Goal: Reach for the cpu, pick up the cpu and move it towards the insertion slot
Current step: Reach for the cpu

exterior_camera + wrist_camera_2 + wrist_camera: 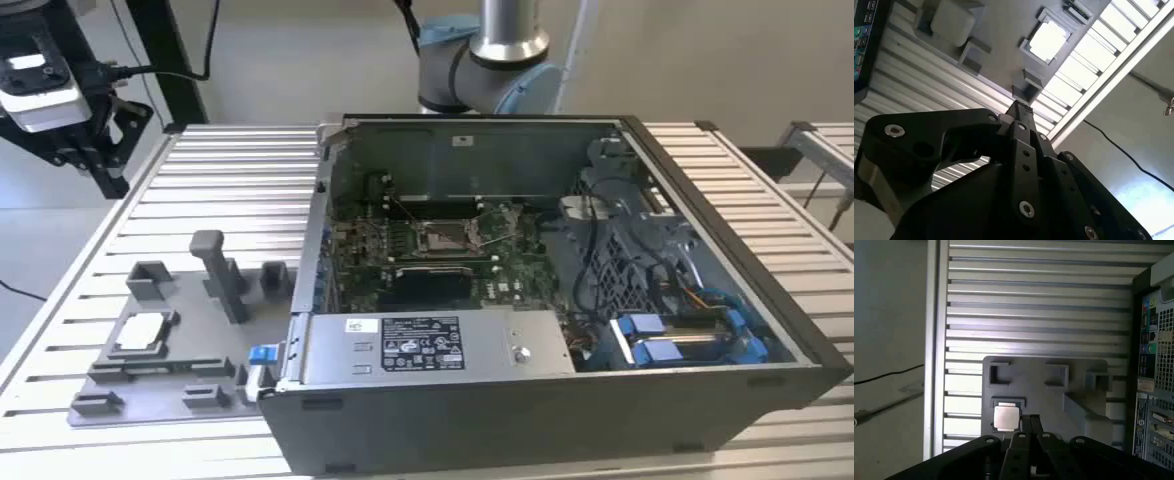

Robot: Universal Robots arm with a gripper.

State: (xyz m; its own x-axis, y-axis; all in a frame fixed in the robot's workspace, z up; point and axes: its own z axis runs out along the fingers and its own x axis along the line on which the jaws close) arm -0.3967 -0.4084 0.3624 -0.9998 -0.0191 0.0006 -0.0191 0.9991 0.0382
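Risk: your gripper [1032, 420] hangs clenched and empty above the cpu [1006, 417]; lowered like that, you'd knock the cpu askew

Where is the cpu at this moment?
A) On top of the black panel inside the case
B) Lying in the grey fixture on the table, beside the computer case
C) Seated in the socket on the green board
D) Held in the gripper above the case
B: the cpu lies flat in a recess of the grey fixture, at the exterior view's left of the computer case.
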